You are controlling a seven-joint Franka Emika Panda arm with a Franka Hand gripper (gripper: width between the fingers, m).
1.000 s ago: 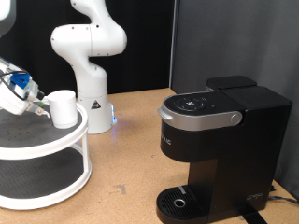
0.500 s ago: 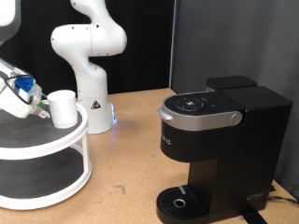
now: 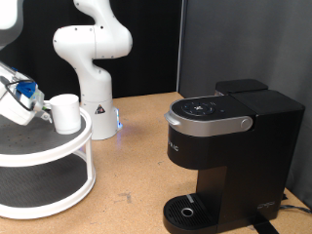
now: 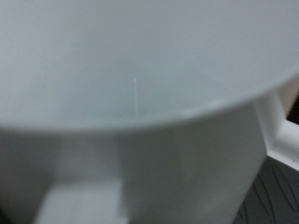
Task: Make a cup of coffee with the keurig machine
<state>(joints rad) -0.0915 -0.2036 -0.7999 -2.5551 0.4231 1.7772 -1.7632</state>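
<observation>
- At the exterior view's far left, we see the end effector reaching in from the frame edge at a downward slant, its tip right against the left side of the white mug.
- We cannot tell from either view whether its fingers are spread or closed, or whether they grip the mug; the fingertips are too small and partly hidden in the exterior view.
- Only the wrist end of the working arm shows, with blue parts on it and a pale body; the rest runs out of frame to the left.
- We see the mug standing upright on the top tier of a white two-tier round stand, near that tier's right rim.
- Through the wrist view, the mug fills almost the whole frame, blurred and very close, with part of the stand's rim showing at one side.
- We see the keurig machine standing on the wooden tabletop at the exterior view's right, well apart from the mug, its silver-grey lid handle down and its round drip tray bare.
- Behind the stand, we see a second white robot arm rising from its base on the tabletop.
</observation>
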